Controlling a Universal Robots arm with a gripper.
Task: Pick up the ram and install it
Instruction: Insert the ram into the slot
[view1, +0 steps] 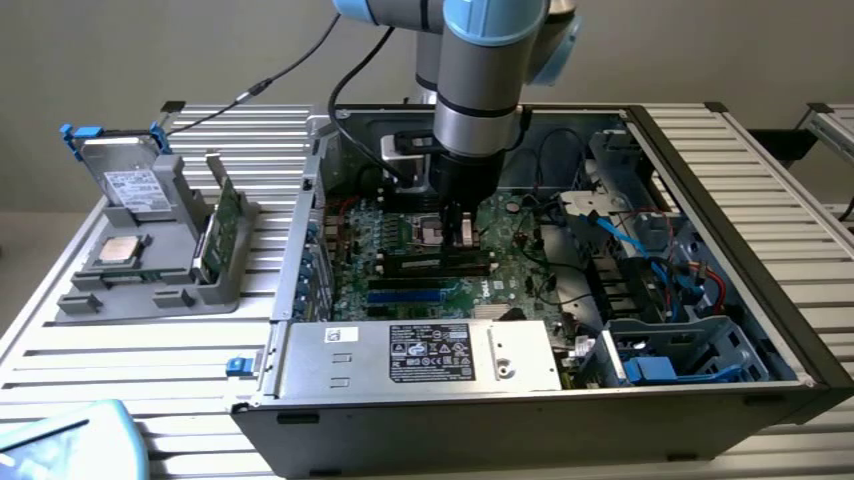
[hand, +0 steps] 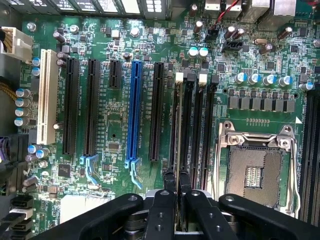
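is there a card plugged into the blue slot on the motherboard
No, the blue slot is bare along its whole length in the wrist view, with nothing seated in it.

Thin ram (hand: 177, 130), standing edge-up along a black memory slot (hand: 186, 125)

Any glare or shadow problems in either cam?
Exterior view: soft even light; the interior of the open grey computer case is shaded beneath the arm. Wrist view: green motherboard evenly lit, glints on the silver processor socket frame, rear case openings blown white, black gripper dark.
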